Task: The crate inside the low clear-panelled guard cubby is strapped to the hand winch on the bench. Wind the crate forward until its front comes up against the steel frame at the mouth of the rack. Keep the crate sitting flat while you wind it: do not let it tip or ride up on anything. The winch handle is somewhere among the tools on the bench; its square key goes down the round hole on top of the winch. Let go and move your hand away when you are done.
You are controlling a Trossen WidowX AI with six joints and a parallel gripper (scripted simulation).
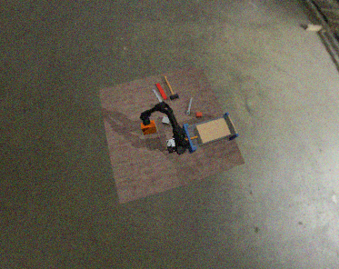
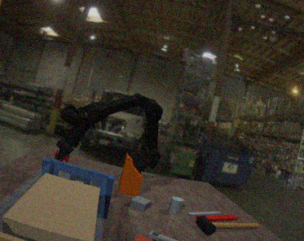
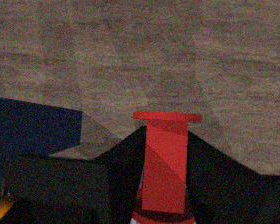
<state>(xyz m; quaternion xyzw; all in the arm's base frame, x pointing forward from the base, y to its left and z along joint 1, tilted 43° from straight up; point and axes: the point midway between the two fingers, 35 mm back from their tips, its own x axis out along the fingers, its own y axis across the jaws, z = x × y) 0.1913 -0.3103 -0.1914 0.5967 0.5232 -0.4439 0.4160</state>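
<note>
The tan crate (image 1: 214, 130) (image 2: 56, 203) sits flat in the low rack. The blue steel frame (image 1: 187, 132) (image 2: 78, 170) stands at its mouth; its corner shows at left in the wrist view (image 3: 36, 127). An orange strap (image 1: 194, 137) (image 3: 6, 207) spans a gap between crate and frame. My gripper (image 2: 61, 155) (image 3: 162, 132) is shut on the red winch handle (image 3: 164, 172), just outside the frame. A pale shape beside the arm, probably the winch (image 1: 171, 144), is partly covered. The handle's square key is hidden, so whether it sits in the hole cannot be told.
An orange wedge (image 1: 148, 127) (image 2: 130, 179) stands by the arm's base. A grey block (image 1: 165, 120) (image 2: 140, 203), a grey cup (image 2: 175, 205), a hammer (image 1: 174, 96) (image 2: 205, 225), a red-handled tool (image 1: 161, 91) (image 2: 223, 218) and a wrench (image 1: 190, 105) lie off to one side.
</note>
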